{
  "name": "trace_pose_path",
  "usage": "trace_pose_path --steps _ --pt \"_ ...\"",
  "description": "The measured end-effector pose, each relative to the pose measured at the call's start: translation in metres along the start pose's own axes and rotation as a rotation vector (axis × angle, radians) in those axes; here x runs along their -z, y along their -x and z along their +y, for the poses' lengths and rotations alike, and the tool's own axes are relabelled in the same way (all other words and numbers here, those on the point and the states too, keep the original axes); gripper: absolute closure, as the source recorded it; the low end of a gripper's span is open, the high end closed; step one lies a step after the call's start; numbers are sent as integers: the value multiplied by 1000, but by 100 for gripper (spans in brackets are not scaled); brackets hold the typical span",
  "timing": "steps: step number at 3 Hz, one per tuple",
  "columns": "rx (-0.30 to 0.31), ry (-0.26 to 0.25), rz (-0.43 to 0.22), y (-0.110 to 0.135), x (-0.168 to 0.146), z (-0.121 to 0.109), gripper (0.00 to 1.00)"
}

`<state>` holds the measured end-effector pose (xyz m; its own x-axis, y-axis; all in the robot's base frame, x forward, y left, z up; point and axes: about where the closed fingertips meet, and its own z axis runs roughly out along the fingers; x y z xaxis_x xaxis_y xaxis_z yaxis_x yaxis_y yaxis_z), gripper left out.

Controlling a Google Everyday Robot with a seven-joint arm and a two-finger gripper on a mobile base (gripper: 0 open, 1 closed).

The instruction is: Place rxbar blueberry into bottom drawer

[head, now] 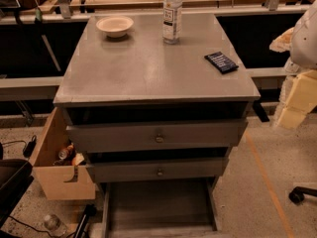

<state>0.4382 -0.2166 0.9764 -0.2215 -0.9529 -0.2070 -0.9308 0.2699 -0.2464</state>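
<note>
The rxbar blueberry (221, 62), a flat dark navy bar with pale lettering, lies on the grey cabinet top (148, 68) near its right edge. The bottom drawer (159, 206) is pulled out below the two upper drawers, and its flat grey floor looks empty. My gripper is in view. Its yellow fingers and a white rounded part (305, 31) show at the right edge, beside and above the cabinet's right side.
A clear water bottle (172, 14) and a pale bowl (114, 26) stand at the back of the cabinet top. The two upper drawers (158, 137) stand slightly out. A tan wooden box (58, 175) sits on the floor at left. My gripper's yellow fingers (298, 100) are at right.
</note>
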Motion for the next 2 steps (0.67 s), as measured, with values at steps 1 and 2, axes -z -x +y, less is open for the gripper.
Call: trace_pose_path --steps 1,2 --pt "-12 -20 -9 2 2 -2 0" --pt "-143 -64 -102 -7 -9 -25 0"
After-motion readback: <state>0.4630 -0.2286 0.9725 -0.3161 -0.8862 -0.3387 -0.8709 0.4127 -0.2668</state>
